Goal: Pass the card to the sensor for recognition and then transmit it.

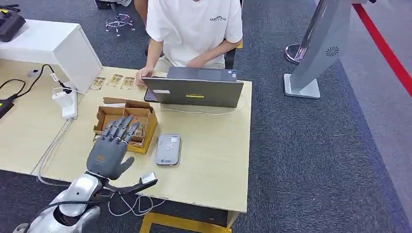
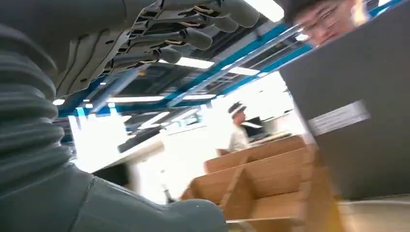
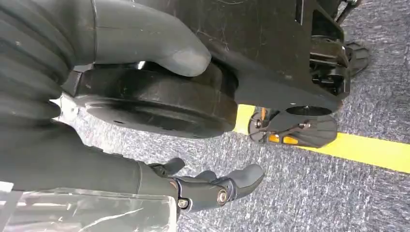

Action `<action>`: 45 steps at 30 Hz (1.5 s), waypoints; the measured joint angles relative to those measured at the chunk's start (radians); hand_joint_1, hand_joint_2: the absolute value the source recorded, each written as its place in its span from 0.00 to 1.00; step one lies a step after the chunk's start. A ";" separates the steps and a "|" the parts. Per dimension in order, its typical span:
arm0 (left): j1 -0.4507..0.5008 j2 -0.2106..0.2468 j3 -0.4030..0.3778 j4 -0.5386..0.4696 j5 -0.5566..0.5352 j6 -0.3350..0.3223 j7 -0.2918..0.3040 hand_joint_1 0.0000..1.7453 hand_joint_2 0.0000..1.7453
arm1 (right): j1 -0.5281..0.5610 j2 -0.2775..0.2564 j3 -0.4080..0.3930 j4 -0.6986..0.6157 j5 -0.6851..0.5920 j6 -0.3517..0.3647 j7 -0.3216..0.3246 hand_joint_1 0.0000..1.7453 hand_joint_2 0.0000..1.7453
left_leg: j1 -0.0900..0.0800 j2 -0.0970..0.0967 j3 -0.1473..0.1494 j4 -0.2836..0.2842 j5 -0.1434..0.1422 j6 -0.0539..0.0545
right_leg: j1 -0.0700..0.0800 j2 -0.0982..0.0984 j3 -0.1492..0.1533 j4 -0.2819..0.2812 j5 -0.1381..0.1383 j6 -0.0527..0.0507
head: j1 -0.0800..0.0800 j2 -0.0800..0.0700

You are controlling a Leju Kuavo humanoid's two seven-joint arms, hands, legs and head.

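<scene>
Cards [image 1: 131, 130] stand on edge in the near compartments of an open cardboard box [image 1: 145, 127] on the pale wooden table [image 1: 214, 160], though the robot's fingers cover most of them in the head view. Farthest left on the table a white charger block [image 1: 66, 103] with a black cable [image 1: 29, 80] stands beside a white cabinet [image 1: 58, 46]. The left hand [image 1: 111, 148] comes next, reaching up from the near edge of the table with its palm down and its fingers [image 1: 122, 127] stretched out, apart, over the near half of the box; it holds nothing, and whether the fingertips touch the cards cannot be told. In the left wrist view the same fingers [image 2: 193, 36] are spread out above the box's [image 2: 261, 188] brown partitions. Behind the box three flat gold-patterned cards [image 1: 112, 81] lie in a row. Just right of the box a flat grey sensor [image 1: 168, 149] lies on the table, near but apart from the hand. Further back an open grey laptop [image 1: 197, 87] faces a person in a white shirt [image 1: 194, 26], whose hand rests at its left corner. Right of the table, on the dark carpet [image 1: 311, 160], stands a grey kiosk stand [image 1: 318, 53]. The right hand [image 3: 212, 186] hangs low above carpet with a yellow floor line [image 3: 372, 151], its fingers loosely curled around nothing.
</scene>
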 joint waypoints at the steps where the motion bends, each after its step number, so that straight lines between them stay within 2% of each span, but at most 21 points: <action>1: 0.000 0.000 0.028 0.026 -0.005 0.027 -0.010 0.00 1.00 | -0.001 0.000 0.005 0.000 0.003 0.000 0.003 0.00 1.00 | 0.000 0.000 0.000 0.000 0.000 0.000 | 0.000 0.000 0.000 0.000 0.000 0.000 | 0.000 0.000; 5: 0.017 -0.001 0.113 0.108 -0.027 0.140 -0.055 0.00 1.00 | -0.004 0.000 0.022 0.000 0.008 0.000 0.005 0.00 1.00 | 0.001 0.000 0.000 0.000 0.000 0.000 | 0.000 0.000 0.000 0.000 0.000 0.000 | 0.000 0.000; 10: 0.037 -0.006 0.175 0.171 -0.055 0.202 -0.098 0.00 1.00 | -0.007 -0.003 0.038 0.000 0.008 0.000 0.012 0.00 1.00 | 0.000 0.000 0.000 0.000 0.000 0.000 | 0.000 0.000 0.000 0.000 0.000 0.000 | 0.000 0.000; 16: 0.044 -0.018 0.203 0.203 -0.057 0.207 -0.109 0.00 1.00 | -0.008 -0.004 0.048 0.000 0.007 0.000 0.013 0.00 1.00 | 0.000 0.000 0.000 0.000 0.000 0.000 | 0.000 0.000 0.000 0.000 0.000 0.000 | 0.000 0.000; 24: 0.027 -0.037 0.204 0.260 -0.037 0.208 -0.146 0.00 1.00 | -0.012 -0.006 0.069 0.000 0.022 0.000 0.017 0.00 1.00 | 0.000 0.000 0.000 0.000 0.000 0.000 | 0.000 0.000 0.000 0.000 0.000 0.000 | 0.000 0.000; 32: -0.008 -0.068 0.200 0.311 -0.049 0.239 -0.181 0.00 1.00 | -0.016 -0.008 0.095 0.000 0.032 0.000 0.021 0.00 1.00 | 0.000 0.000 0.000 0.000 0.000 0.000 | 0.000 0.000 -0.001 0.000 0.000 0.000 | 0.000 0.000; 36: -0.040 -0.103 0.173 0.345 -0.071 0.267 -0.192 0.00 1.00 | -0.018 -0.010 0.107 0.000 0.032 0.000 0.021 0.00 1.00 | 0.000 -0.001 0.000 0.000 0.000 0.000 | 0.000 -0.001 0.000 0.000 0.000 0.000 | 0.000 0.000; 45: -0.099 -0.163 0.111 0.408 -0.073 0.267 -0.180 0.00 1.00 | -0.018 -0.011 0.119 0.000 0.032 0.000 0.013 0.00 1.00 | 0.000 0.000 0.000 0.001 0.000 0.000 | 0.000 0.000 0.000 0.000 0.000 0.000 | 0.000 0.000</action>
